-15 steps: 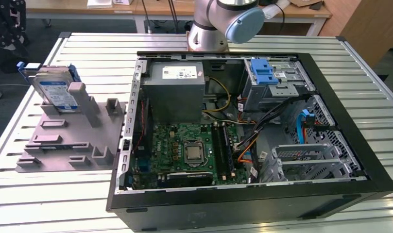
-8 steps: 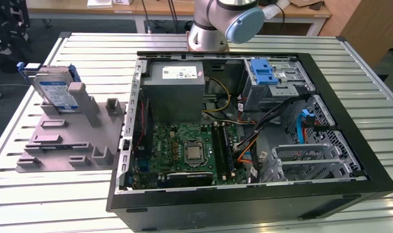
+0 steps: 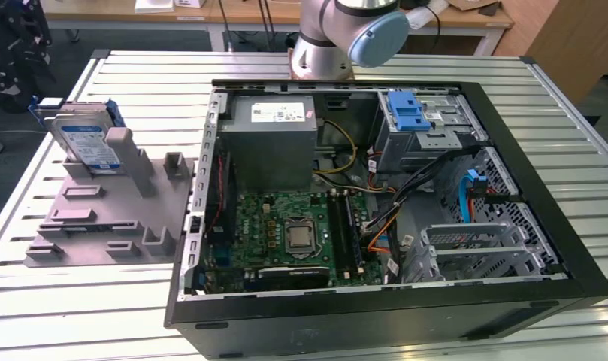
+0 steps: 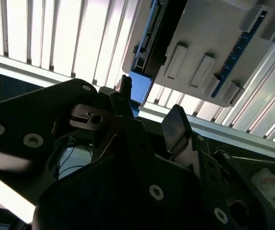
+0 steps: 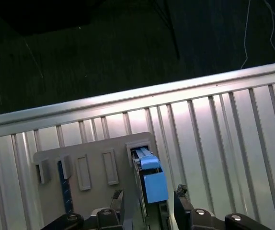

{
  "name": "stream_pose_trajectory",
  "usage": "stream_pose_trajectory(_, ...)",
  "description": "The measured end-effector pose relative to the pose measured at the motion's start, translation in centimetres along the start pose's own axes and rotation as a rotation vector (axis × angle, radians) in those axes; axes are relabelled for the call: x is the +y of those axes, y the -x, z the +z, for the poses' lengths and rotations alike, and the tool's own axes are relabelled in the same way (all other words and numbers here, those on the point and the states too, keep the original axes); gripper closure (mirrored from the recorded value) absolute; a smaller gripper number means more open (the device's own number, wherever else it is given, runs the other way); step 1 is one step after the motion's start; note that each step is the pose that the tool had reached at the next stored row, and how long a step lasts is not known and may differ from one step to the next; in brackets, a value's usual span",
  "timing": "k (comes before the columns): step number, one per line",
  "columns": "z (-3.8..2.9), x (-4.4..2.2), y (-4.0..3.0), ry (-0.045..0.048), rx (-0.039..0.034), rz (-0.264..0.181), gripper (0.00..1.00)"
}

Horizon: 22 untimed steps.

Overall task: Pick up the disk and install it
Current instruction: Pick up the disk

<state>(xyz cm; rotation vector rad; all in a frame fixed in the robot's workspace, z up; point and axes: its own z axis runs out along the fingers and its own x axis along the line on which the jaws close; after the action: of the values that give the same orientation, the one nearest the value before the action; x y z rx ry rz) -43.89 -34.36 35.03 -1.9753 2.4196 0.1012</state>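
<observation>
– Exterior view first: what do we record for the disk?
– We find it standing on edge in a slot of the grey holder. It is close to the desk edge on the exterior view's left, toward the far corner. Its white-and-blue label faces the camera, and a blue carrier frames it.
– And the computer case?
– We note it lying open just beside the holder, taking up most of the desk toward the exterior view's right. Inside we see the grey power-supply box and the green board. The metal cage with its blue latch sits at the case's far corner. The disk is outside the case and well apart from that cage.
– State of the jaws?
– Released, by our reading. In both wrist views the two dark fingertips stand apart with a clear gap, and nothing is clamped between them. In the first wrist view the blue end of the disk shows in that gap, seated in the holder near the desk's edge. The jaws hover over it.
– The arm?
– We log its base at the desk's far edge, behind the case.
</observation>
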Motion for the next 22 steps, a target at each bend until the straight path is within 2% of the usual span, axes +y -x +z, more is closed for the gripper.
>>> stream_pose_trajectory(3, 0.40, 0.01, -0.01, 0.0025, 0.0017, -0.048, 0.47)
stream_pose_trajectory(19, 2.39, 0.21, 0.50, 0.0036, 0.0027, -0.071, 0.47)
stream_pose_trajectory(22, 2.93, 0.37, 0.50, 0.0034, 0.0045, -0.074, 0.47)
